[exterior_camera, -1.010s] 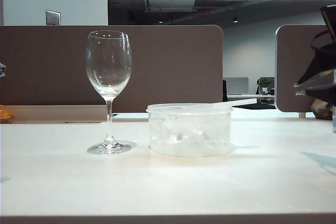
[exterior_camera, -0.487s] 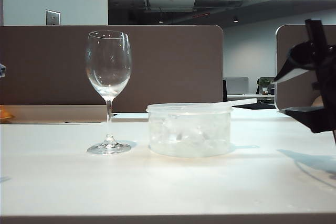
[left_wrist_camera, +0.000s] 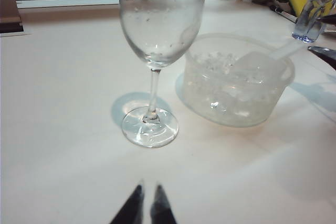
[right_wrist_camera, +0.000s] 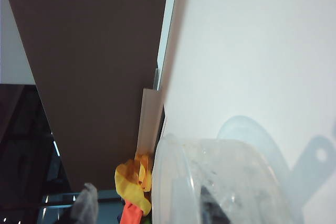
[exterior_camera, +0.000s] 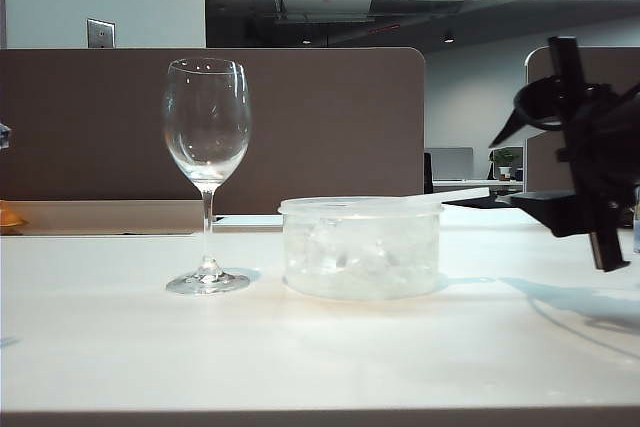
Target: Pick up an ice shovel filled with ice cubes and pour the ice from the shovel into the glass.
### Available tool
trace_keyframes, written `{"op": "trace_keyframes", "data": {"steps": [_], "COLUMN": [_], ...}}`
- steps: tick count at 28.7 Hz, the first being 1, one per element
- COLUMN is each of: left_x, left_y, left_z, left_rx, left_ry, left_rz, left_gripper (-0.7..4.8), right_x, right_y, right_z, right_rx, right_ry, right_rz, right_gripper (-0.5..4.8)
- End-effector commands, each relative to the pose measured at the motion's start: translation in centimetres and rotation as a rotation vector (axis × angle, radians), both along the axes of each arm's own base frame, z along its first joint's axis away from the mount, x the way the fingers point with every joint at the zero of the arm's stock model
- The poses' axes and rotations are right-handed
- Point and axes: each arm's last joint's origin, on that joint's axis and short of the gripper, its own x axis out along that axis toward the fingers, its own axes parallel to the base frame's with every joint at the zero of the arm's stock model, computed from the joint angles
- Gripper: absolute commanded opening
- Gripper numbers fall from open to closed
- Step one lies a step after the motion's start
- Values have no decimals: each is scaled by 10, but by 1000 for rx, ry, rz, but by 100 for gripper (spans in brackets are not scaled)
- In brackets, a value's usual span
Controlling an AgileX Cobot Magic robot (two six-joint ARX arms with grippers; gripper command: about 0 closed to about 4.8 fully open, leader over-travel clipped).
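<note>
Shovel (left_wrist_camera: 262, 64) lies in the ice tub (exterior_camera: 361, 247), handle jutting right toward the half-open right gripper (exterior_camera: 515, 162). Glass (exterior_camera: 207, 175) stands just left. Left gripper (left_wrist_camera: 147, 203) rests near, jaws nearly together. A clumsy approach could nudge the handle and tip the tub.

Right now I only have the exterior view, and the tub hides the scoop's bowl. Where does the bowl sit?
Observer: In the left wrist view the ice shovel lies with its bowl on the ice cubes inside the tub, and its handle sticks out over the rim.
Operator: And the left gripper? I cannot see it.
Observer: The left gripper points at the foot of the glass from a gap away. Its fingers are close together and hold nothing.
Operator: Does the right wrist camera see the handle?
Observer: Faintly, against the tub's rim. That view shows the tub's wall close up and the fingertips of the right gripper, which stands open in your view.
</note>
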Motion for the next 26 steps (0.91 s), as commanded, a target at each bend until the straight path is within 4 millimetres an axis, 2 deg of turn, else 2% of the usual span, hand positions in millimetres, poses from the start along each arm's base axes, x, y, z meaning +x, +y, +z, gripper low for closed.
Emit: {"op": "trace_keyframes", "data": {"steps": [1,11,24,26], "left_x": [0,0,0,0], "left_y": [0,0,0,0], "left_z": [2,2,2,2], "left_rx": [-5,-5,-5,-5], "left_ry": [-13,-13,-13,-13], "left_rz": [-2,-2,-2,-2], "left_gripper": [30,30,30,30], "right_x": [4,4,25,26], "right_y": [2,8,24,27], "right_z": [1,-11,-4,-5], "right_rx": [3,-20,-11,-13], "right_ry": [-9,35,13,18], "right_rz": [9,19,56,61], "right_gripper": [248,248,239,218]}}
